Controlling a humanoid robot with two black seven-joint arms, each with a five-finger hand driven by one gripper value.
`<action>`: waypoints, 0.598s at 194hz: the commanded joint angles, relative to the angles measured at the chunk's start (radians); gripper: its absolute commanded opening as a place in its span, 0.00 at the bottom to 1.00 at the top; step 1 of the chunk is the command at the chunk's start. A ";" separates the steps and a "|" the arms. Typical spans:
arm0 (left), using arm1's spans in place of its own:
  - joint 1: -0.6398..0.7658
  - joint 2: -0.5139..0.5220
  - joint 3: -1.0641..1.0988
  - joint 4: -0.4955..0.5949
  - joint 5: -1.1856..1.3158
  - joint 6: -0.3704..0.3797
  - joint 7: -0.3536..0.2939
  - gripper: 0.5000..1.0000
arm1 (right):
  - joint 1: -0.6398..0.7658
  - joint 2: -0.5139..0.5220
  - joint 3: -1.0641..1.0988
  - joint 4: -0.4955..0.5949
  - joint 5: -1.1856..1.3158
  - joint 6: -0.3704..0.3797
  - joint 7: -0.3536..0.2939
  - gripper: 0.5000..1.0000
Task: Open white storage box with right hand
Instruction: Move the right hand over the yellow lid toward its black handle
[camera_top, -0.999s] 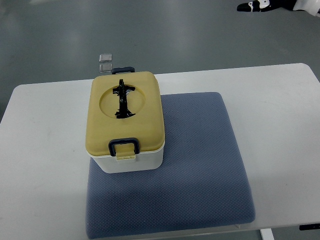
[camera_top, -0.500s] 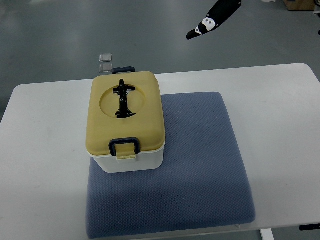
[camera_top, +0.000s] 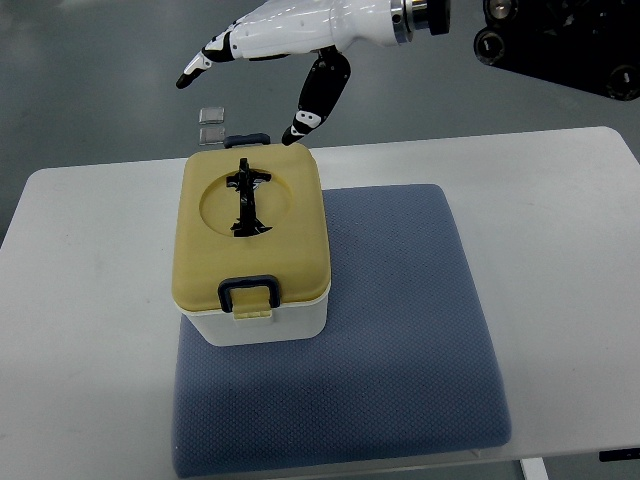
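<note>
The box (camera_top: 253, 250) sits closed on the left part of the mat (camera_top: 400, 330), its long axis running from the near latch (camera_top: 249, 291) to the far latch (camera_top: 246, 140). The right hand (camera_top: 275, 40) hovers beyond the far end, fingers spread, holding nothing; the far latch lies nearest it.

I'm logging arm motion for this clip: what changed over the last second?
The right robot hand swept in from the upper right corner, leftward, and now hovers with fingers spread above the far edge of the white storage box, holding nothing. The box's yellow lid remains closed, and the box hasn't shifted on the blue mat.
</note>
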 joint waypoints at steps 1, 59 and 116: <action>0.000 0.000 0.000 0.000 0.000 0.000 0.000 1.00 | 0.015 0.041 -0.046 -0.002 -0.025 -0.046 0.000 0.85; 0.000 0.000 0.000 0.000 0.000 0.000 0.000 1.00 | 0.017 0.084 -0.101 -0.003 -0.069 -0.102 -0.003 0.78; 0.000 0.000 0.000 0.000 0.000 0.000 0.000 1.00 | 0.015 0.130 -0.193 -0.043 -0.088 -0.188 -0.008 0.59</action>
